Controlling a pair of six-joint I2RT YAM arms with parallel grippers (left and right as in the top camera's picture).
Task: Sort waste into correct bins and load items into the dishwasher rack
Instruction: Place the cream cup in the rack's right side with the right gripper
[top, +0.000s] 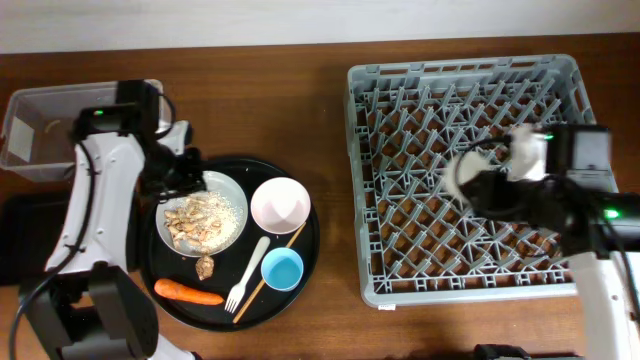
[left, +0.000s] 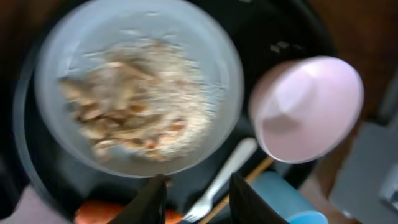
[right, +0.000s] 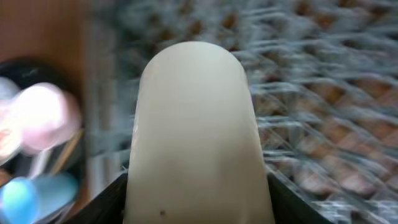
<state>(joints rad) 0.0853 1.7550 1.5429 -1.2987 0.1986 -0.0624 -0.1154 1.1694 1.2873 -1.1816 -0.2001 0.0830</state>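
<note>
Now clamping white cup (right: 198, 137) in right fingers (right: 289, 202) over rack (top: 460, 68), frame right; likely light, rigid, slick, so sidewall hold; left fingers (left: 152, 199) apart, empty, over plate (left: 137, 37).

Two cups: one white cup (right: 196, 124) pinched between the jaws of the right gripper (top: 468, 180), and one light-blue cup (top: 282, 268) off to the side of the left gripper (left: 198, 198), whose jaws stand apart and empty. One pale plate (top: 229, 190) lies beneath the left jaws, carrying one heap of rice (top: 226, 212) with beige chunks too blurred to count. One stray beige chunk (top: 205, 266), one pale pink bowl (top: 280, 204), one white fork (top: 246, 275), one chopstick (top: 275, 262) and one carrot (top: 188, 292) share one round black tray (top: 305, 240). One dishwasher rack (top: 400, 90) sits under the right jaws. One clear tub (top: 35, 125) and one shallow black tray (top: 18, 225).
</note>
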